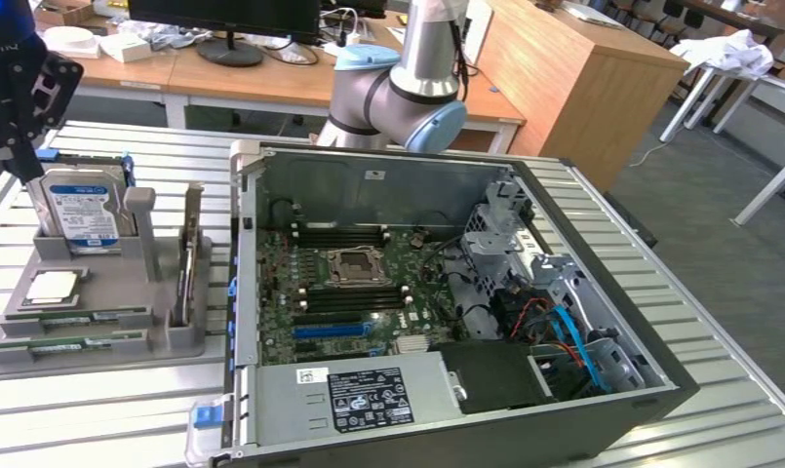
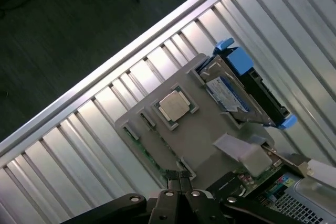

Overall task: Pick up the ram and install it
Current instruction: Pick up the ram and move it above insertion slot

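End effector [image 2: 179,181] hangs near ram [image 1: 77,317], hard drive [image 1: 83,210] upright beside.

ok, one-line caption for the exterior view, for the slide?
Open PC case beside grey tray holding RAM sticks, CPU and hard drive; end effector over the tray.

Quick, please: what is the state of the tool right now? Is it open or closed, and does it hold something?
Tool: closed, holding nothing, as far as the wrist view shows; it is above the edge of the gray tray, near the RAM sticks.
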Controlling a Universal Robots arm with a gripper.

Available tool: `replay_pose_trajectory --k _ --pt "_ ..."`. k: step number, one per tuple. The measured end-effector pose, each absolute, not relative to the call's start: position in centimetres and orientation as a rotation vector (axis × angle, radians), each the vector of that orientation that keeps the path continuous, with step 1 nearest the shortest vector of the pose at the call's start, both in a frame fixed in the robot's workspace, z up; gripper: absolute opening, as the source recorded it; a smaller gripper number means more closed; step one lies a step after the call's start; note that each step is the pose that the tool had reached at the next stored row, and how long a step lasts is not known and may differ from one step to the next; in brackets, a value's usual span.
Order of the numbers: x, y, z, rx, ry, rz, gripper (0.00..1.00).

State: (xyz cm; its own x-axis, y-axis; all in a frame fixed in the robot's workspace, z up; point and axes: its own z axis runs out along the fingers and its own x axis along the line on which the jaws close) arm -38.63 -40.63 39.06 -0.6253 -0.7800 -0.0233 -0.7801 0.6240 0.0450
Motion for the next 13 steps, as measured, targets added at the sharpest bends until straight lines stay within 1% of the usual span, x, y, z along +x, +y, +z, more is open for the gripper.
replay_pose_trajectory --k 13 --pt "-38.63 -40.63 39.05 -1.618 2.695 0.080 0.10"
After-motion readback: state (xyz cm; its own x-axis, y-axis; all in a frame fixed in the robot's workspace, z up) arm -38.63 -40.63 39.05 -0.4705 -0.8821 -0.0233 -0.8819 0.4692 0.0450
